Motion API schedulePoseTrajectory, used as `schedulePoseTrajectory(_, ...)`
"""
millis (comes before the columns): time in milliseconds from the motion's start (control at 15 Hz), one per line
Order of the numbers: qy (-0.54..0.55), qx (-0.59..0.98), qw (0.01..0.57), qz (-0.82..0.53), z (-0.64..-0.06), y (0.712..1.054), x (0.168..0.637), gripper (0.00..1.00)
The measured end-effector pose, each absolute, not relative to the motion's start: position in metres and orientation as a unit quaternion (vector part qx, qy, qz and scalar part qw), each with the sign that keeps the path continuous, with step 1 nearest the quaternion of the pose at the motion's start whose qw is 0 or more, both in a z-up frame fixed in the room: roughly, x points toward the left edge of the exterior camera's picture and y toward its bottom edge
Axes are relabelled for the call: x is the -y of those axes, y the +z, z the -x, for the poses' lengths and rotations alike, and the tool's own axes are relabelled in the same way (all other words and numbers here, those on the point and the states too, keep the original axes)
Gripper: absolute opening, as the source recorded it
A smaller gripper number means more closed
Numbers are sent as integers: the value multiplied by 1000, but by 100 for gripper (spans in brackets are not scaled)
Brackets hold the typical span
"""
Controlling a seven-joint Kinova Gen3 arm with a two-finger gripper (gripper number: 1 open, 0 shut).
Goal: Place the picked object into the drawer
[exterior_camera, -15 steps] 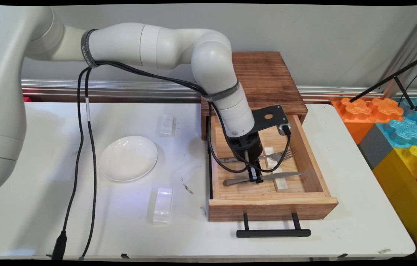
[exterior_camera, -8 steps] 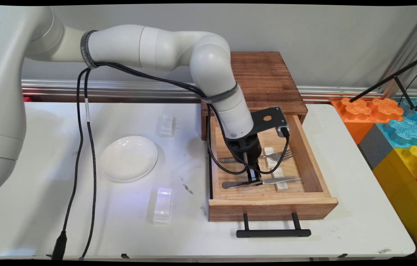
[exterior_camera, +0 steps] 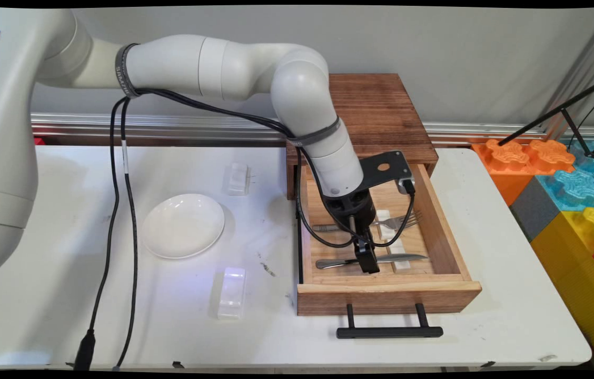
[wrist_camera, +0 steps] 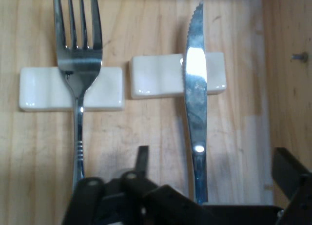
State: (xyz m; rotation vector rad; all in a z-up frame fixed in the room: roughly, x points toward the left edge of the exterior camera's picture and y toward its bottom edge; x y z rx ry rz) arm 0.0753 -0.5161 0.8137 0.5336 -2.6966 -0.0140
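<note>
- A white plate [exterior_camera: 183, 225] lies on the white tabletop [exterior_camera: 91, 316], toward its left side, with one small white block [exterior_camera: 237, 178] beyond it and another white block [exterior_camera: 231, 292] nearer the front edge.
- Right of these stands a dark wooden cabinet [exterior_camera: 376, 113] with its light wooden drawer [exterior_camera: 389, 297] pulled out toward the camera; a black bar handle [exterior_camera: 389, 331] runs across the drawer front.
- Inside the drawer lie a metal fork [wrist_camera: 78, 64] and a metal knife [wrist_camera: 196, 98], side by side and apart, each with its working end propped on its own small white rest: the fork rest [wrist_camera: 44, 88] and the knife rest [wrist_camera: 156, 76].
- The knife is silver with a serrated edge and a pointed tip; it lies nearer the drawer front, the fork behind it.
- The white arm reaches in from the upper left, bends down at the elbow and points the black claw [exterior_camera: 366, 260] steeply into the drawer, black cables looping beside it.
- The claw stands open over the knife's handle, one finger on each side, gripping nothing; whether a finger touches the knife cannot be told.
</note>
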Motion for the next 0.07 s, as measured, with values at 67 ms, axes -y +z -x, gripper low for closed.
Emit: schedulePoseTrajectory(67, -4, 962, 198, -190, -74, 816, 517, 100)
